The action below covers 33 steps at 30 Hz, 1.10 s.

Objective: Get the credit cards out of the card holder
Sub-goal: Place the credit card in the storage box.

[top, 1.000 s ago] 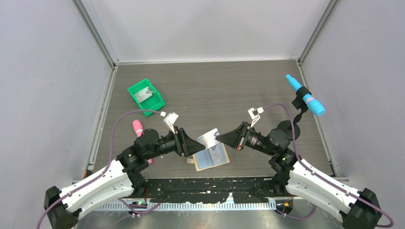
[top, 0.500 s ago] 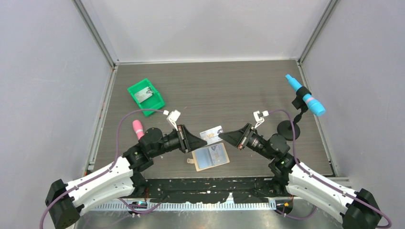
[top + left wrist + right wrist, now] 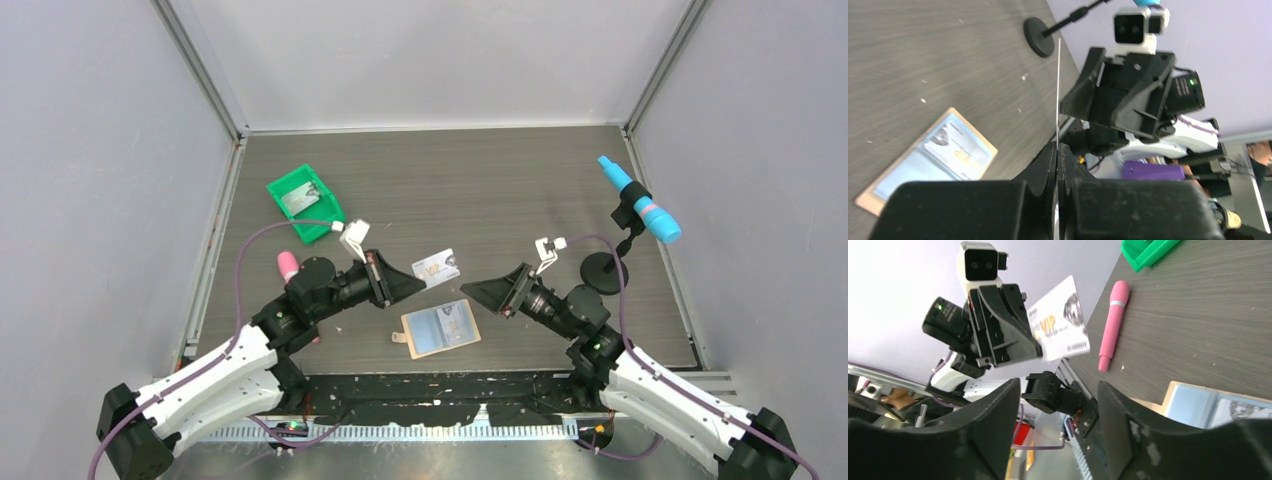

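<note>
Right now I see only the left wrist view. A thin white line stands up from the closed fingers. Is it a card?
Observer: Yes. The right wrist view shows its face: a white card with gold VIP print, pinched at one edge by the left gripper.
Operator: Does the right gripper touch it too?
Observer: No. In the top view the right gripper is open and apart from the card.
Operator: Where could I put it down?
Observer: The top view shows a green bin on the far left part of the table, with a flat grey thing inside.
</note>
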{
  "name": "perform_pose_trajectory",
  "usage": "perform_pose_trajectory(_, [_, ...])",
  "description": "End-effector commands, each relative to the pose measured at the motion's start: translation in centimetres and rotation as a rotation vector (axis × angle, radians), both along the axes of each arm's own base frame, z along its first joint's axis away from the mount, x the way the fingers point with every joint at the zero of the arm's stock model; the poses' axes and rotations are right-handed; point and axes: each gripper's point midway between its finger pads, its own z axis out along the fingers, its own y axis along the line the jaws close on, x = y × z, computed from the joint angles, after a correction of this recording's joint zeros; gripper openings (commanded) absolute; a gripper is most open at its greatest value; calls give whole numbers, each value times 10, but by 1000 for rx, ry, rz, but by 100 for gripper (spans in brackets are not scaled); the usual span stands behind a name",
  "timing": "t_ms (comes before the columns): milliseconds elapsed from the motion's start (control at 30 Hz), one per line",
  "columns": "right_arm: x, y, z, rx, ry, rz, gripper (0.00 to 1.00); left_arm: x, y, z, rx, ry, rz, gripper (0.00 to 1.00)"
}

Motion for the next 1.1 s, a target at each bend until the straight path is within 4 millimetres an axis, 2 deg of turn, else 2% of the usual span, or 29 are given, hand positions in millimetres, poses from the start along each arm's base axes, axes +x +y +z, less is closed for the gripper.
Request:
perform_pose_trajectory(0, [4,-11,7,-49,-60,-60,72,24,18,21,36,-76,77,0])
perform_pose_trajectory(33, [4,-14,7,-70,-68,-72,81,28,22,21,45,-76,85,0])
perform_pose_trajectory(67, [4,-16,2,-92,-58,-76,86,32,26,22,54,-75,96,0])
perform_pose_trajectory(100, [3,-18,5,-96,-78,-84,95,38,32,23,66,-78,113,0])
perform_pose_trajectory(167, [2,-22,1,-121,-79,-93,98,49,48,17,120,-57,160,0])
perform_pose_trajectory(467, [-2,-29,-15,-202,-89,-98,95,110,146,5,322,114,441,0])
perform_pose_trajectory(567, [-4,-28,-13,-216,-103,-87,95,132,174,4,352,172,514,0])
perform_pose_trajectory(733, [-4,-26,-12,-260,-121,-69,95,179,232,-5,397,305,678,0])
perform_pose_trajectory(800, [-4,-26,-10,-271,-128,-68,95,199,248,-16,413,371,700,0])
perform_pose_trajectory(833, [-3,-27,4,-261,-155,-74,95,208,257,-19,431,391,716,0])
perform_pose_trajectory(900, [-1,-27,-8,-296,-147,-77,96,223,273,-26,484,420,751,0])
perform_pose_trajectory(1067, [3,-30,-12,-369,-147,-86,95,259,289,-41,557,467,749,0])
